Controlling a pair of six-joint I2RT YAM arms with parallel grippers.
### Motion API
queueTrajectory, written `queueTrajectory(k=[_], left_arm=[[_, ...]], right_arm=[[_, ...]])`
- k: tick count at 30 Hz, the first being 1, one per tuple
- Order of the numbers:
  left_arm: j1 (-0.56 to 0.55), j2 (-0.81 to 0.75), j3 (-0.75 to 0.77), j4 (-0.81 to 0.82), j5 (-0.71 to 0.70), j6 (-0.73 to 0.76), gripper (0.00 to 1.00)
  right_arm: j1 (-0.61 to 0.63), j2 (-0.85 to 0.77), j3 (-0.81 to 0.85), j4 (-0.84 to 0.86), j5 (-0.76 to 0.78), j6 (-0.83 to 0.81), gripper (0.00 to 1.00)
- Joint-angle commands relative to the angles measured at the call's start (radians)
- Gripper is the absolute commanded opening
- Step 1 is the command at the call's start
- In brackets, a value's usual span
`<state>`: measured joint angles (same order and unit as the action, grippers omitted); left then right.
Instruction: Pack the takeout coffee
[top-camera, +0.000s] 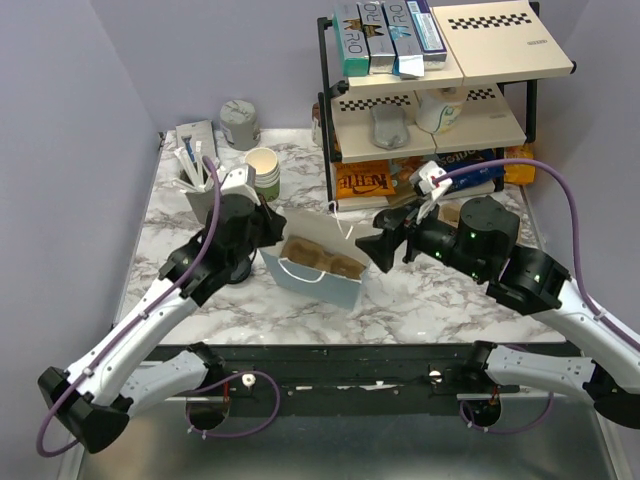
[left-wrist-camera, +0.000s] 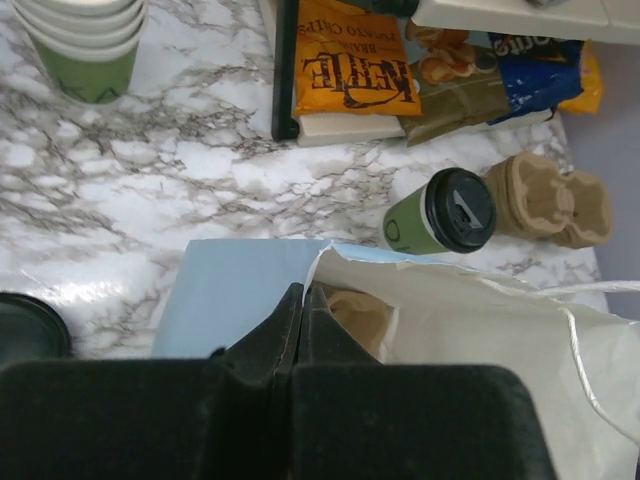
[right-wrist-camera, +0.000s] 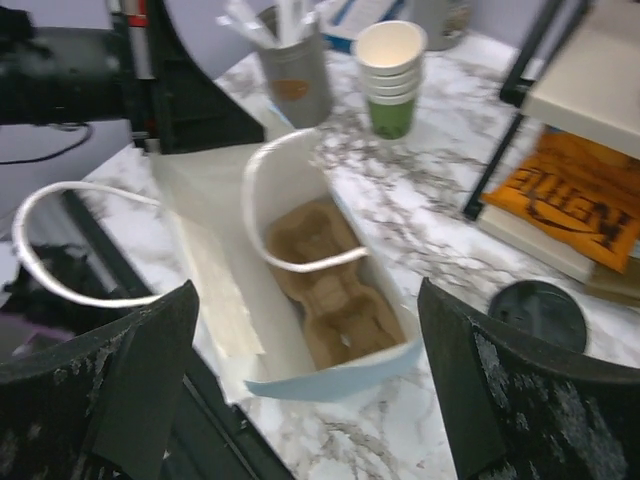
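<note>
A: Closest to the lens, the left gripper (left-wrist-camera: 299, 312): jaws closed flat on the left rim of the paper bag (top-camera: 310, 283), holding the mouth open.
B: Inside?
A: A cardboard carrier (right-wrist-camera: 330, 290) on the bottom, pockets empty.
B: Coffee?
A: The takeout coffee (left-wrist-camera: 440, 212) stands on the counter (top-camera: 425, 300), right of the bag and not in it.
B: Right side?
A: The right gripper (right-wrist-camera: 305, 300) hangs above bag and cup, jaws wide apart, holding nothing.
B: Step?
A: Taking the bag's right rim to spread it open, I'd say. Move in to it and close lightly on the rim, since paper crushes. Then lift the cup upright, clear the handles (right-wrist-camera: 60, 250), and seat it in a pocket.
</note>
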<state>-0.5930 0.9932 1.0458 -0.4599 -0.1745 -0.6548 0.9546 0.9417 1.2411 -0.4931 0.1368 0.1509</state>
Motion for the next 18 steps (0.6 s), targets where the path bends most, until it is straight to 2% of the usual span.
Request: queueTrajectory(k=[1,4,6,7,10,12,15,16,18], left_arm=[[-0.140,-0.106,-0.110,0.063,-0.272,-0.215,0.00],[-0.242,-0.177,-0.168,0.105,-0.402,-0.276,0.00],[-0.313,-0.185,-0.190,0.110,-0.492,-0.311,0.00],[-0.374,-0.171,-0.191,0.093,-0.604,-0.333,0.00],[-0.425,-0.133,-0.143,0.029,-0.703,-0.391,0.00],[-0.452,-0.097,-0.107,-0.003,-0.770,-0.399,0.00],[-0.468,-0.083,-0.073,0.015,-0.790,-0.369,0.00],[-0.473,-0.088,-0.082,0.042,-0.789,-0.365,0.00],[-0.473,-0.087,-0.092,0.067,-0.769,-0.353,0.00]], right_arm=[[0.006,-0.011,0.020,0.037,-0.393,-0.025,0.97],[0.006,-0.009,0.023,0.047,-0.556,-0.021,0.96],[0.006,-0.007,0.009,0.067,-0.598,0.004,0.95],[0.004,-0.003,0.009,0.067,-0.650,0.018,0.94],[0.007,0.029,0.017,0.068,-0.774,0.029,0.90],[0.010,0.052,0.024,0.064,-0.804,0.041,0.88],[0.010,0.075,0.024,0.030,-0.712,0.067,0.83],[0.012,0.081,0.023,0.013,-0.604,0.081,0.79],[0.012,0.118,0.027,-0.054,-0.504,0.084,0.75]])
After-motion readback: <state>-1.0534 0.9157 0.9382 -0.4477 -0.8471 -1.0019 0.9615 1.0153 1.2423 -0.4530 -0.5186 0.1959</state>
